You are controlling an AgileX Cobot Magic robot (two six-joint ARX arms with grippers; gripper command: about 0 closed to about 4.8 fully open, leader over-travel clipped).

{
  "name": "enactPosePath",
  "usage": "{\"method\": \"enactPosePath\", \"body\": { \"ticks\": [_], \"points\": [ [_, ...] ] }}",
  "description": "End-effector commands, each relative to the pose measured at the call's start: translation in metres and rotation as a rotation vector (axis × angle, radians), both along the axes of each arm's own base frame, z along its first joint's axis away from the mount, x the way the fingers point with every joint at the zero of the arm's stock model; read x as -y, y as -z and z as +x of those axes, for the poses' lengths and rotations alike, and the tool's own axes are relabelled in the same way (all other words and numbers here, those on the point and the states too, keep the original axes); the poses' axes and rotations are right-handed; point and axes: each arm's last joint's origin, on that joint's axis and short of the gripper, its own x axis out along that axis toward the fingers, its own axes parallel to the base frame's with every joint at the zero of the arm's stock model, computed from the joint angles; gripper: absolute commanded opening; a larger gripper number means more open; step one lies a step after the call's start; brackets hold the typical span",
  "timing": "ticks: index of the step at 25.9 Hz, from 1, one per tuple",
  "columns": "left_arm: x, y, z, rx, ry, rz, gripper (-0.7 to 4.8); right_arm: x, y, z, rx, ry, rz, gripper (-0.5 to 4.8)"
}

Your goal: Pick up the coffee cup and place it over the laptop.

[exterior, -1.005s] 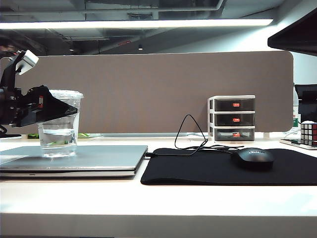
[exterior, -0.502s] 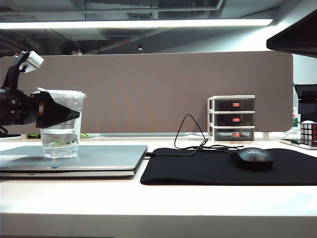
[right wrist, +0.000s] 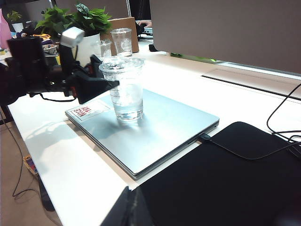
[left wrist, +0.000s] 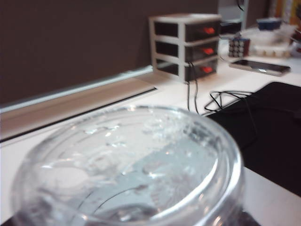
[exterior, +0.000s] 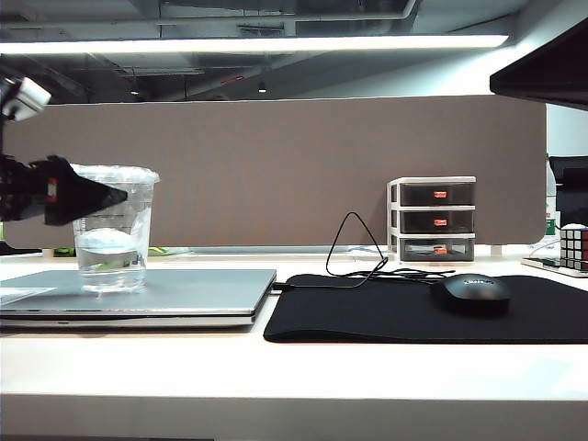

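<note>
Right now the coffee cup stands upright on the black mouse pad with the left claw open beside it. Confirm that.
Wrong place: the coffee cup stands upright on the closed laptop, not the mouse pad, as the exterior view shows. The open left claw is beside it.

White sticker with red lettering (right wrist: 87,111) on slim silver-grey laptop lid (right wrist: 155,129), wording too small to read, no other legible text

bare laptop (exterior: 193,289) lid right of coffee cup (exterior: 112,230), unobstructed

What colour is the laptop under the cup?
Silver-grey laptop, clearest in the right wrist view; coffee cup is clear.
</note>
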Motion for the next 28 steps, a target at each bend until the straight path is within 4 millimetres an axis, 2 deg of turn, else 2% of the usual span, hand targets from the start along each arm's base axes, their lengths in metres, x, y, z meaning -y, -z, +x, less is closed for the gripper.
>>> {"method": "enactPosePath", "body": {
  "ticks": [1,5,6,9,11,20,24,28],
  "points": [
    [-0.003,0.0,-0.009,0.022,-0.005,-0.023,4.79,0.0,-0.003,-0.001,0.02,-0.017,0.003,-0.05],
    [-0.002,0.013,-0.033,-0.052,-0.031,-0.036,4.79,-0.001,-0.003,-0.001,0.021,-0.029,0.003,-0.05],
    [-0.001,0.015,-0.044,-0.047,-0.06,-0.019,4.79,-0.001,-0.003,-0.001,0.021,-0.031,0.003,-0.05],
    [-0.001,0.014,-0.067,-0.052,-0.169,-0.019,4.79,-0.001,-0.003,-0.001,0.021,-0.045,0.004,-0.05],
    [-0.001,0.008,-0.083,-0.042,-0.213,-0.044,4.79,-0.001,-0.003,-0.001,0.021,-0.048,0.004,-0.05],
    [0.0,-0.023,-0.128,0.097,-0.322,-0.196,4.79,0.0,-0.005,0.0,0.037,0.0,0.008,-0.05],
    [-0.001,-0.034,-0.136,0.101,-0.359,-0.233,4.79,0.001,-0.005,0.001,0.047,0.06,-0.001,-0.05],
    [-0.002,-0.036,-0.144,0.054,-0.43,-0.239,4.54,0.005,-0.006,0.004,0.079,0.224,-0.034,-0.05]
  ]
}}
